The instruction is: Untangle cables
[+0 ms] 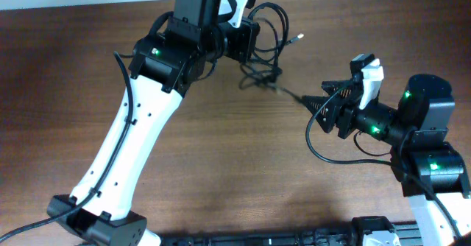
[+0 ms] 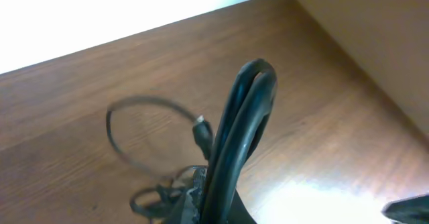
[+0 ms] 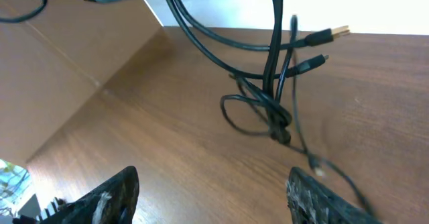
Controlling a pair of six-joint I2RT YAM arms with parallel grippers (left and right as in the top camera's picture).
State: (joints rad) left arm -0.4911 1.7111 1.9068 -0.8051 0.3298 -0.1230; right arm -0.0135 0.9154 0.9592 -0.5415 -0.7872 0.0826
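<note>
The cables (image 1: 266,68) are thin black cords knotted together at the far middle of the table. My left gripper (image 1: 249,46) is shut on a folded bundle of the cables (image 2: 242,123), lifting them so that the knot (image 3: 277,127) hangs high above the wood. Two plug ends (image 3: 331,33) stick out to the right. A loose loop (image 2: 131,133) and a small tangle (image 2: 157,198) lie below the left gripper (image 2: 218,209). My right gripper (image 1: 316,96) stands open close to the right of the knot, nothing between its fingers (image 3: 107,197). One thin strand (image 3: 315,162) trails past the right finger.
The brown wooden table (image 1: 221,150) extends all around. The left arm's white link (image 1: 136,135) crosses the left half of the table diagonally. The right arm's own black wire (image 1: 324,152) loops beside its gripper. A light wall edge (image 3: 221,3) borders the far side.
</note>
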